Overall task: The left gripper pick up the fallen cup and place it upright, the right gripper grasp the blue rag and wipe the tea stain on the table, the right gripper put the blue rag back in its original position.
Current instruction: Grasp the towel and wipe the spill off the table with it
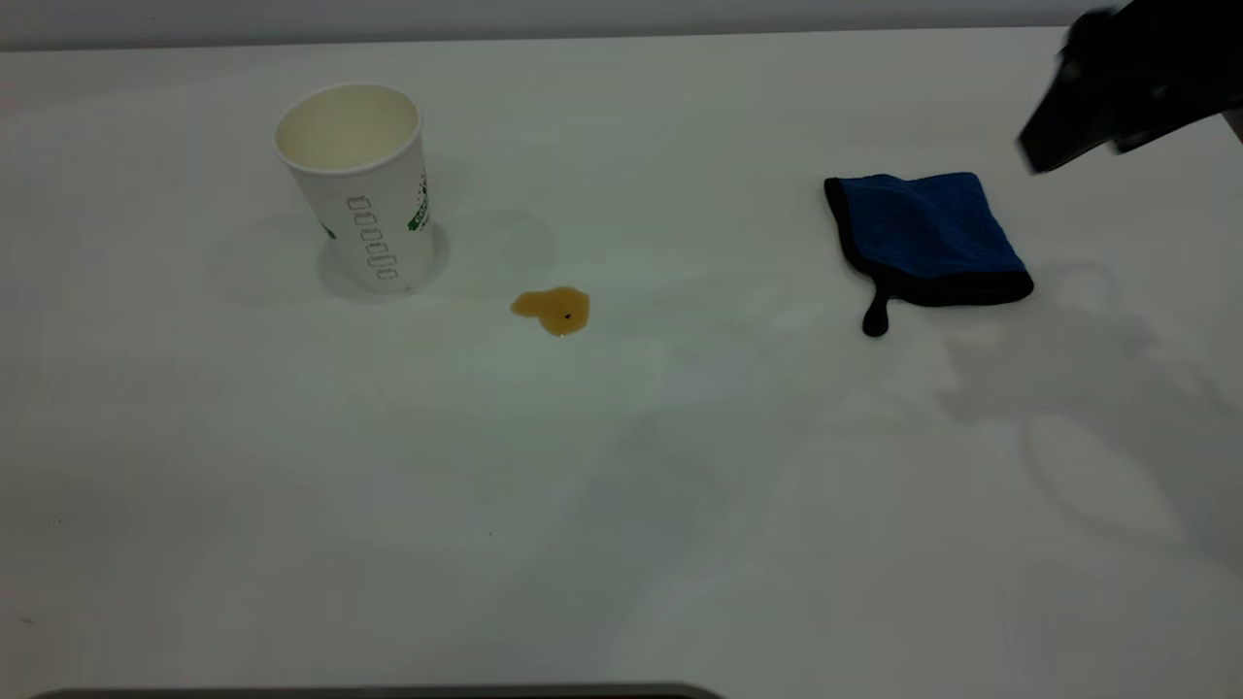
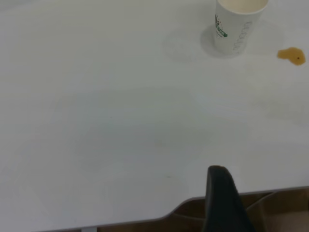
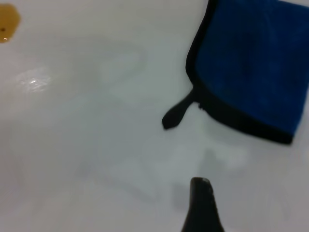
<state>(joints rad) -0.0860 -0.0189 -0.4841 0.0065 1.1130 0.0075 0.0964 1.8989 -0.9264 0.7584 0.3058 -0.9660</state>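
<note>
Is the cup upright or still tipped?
Upright: the cup stands on its base on the table, mouth up, beside the tea stain.

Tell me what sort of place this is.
Probably a lab test bench, not a home: a bare white table staged with only a paper cup, a small tea stain and a blue rag, with the black right hand above the rag.

right gripper (image 1: 1131, 83): was a blurred, matte black, blocky wedge; no markings could be read
right finger (image 3: 202, 208): was black, narrow, with a rounded tip
left finger (image 2: 224, 200): was black, smooth, with a rounded tip, widening toward its base
</note>
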